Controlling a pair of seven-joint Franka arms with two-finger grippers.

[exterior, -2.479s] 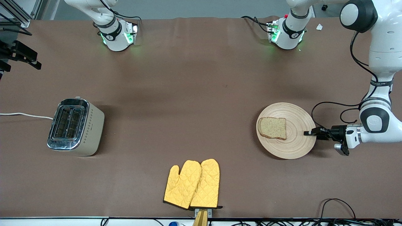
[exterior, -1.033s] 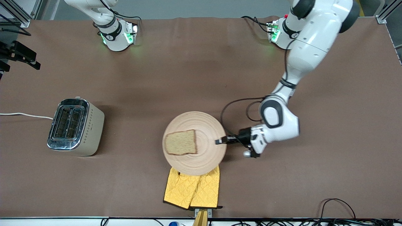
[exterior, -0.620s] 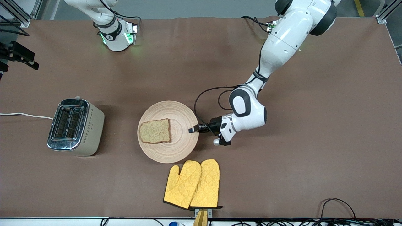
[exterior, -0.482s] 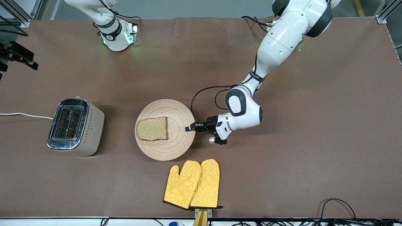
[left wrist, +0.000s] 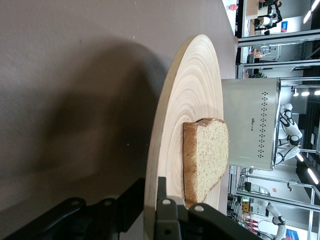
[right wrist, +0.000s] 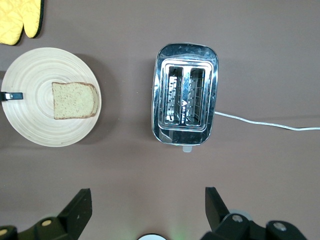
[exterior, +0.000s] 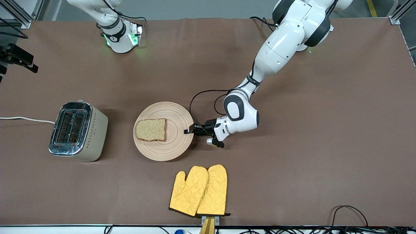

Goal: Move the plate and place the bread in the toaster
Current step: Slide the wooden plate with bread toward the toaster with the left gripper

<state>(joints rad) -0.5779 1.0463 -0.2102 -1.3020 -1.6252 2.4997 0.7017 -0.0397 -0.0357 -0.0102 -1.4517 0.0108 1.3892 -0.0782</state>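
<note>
— Beside the toaster [exterior: 78, 131] is the plate [exterior: 162, 143], bread [exterior: 151, 129] on it; left tool [exterior: 190, 130] pinches its rim.

— Right tool [right wrist: 145, 212], spread, hovers above the toaster, so the left one's nearer the bread.

Round pale wooden plate [exterior: 161, 143] with ring grooves, held just above bench, rim pinched between left gripper [exterior: 186, 131] fingers [left wrist: 165, 212] at the edge toward left arm's end. One squarish speckled brown bread [exterior: 151, 129] slice with darker crust, lying flat on plate, apart from fingers, on the half toward toaster. Boxy cream toaster [exterior: 78, 131] with chrome top, upright, two slots empty, white cord trailing off, well apart from fingers, beside plate toward right arm's end.
</note>
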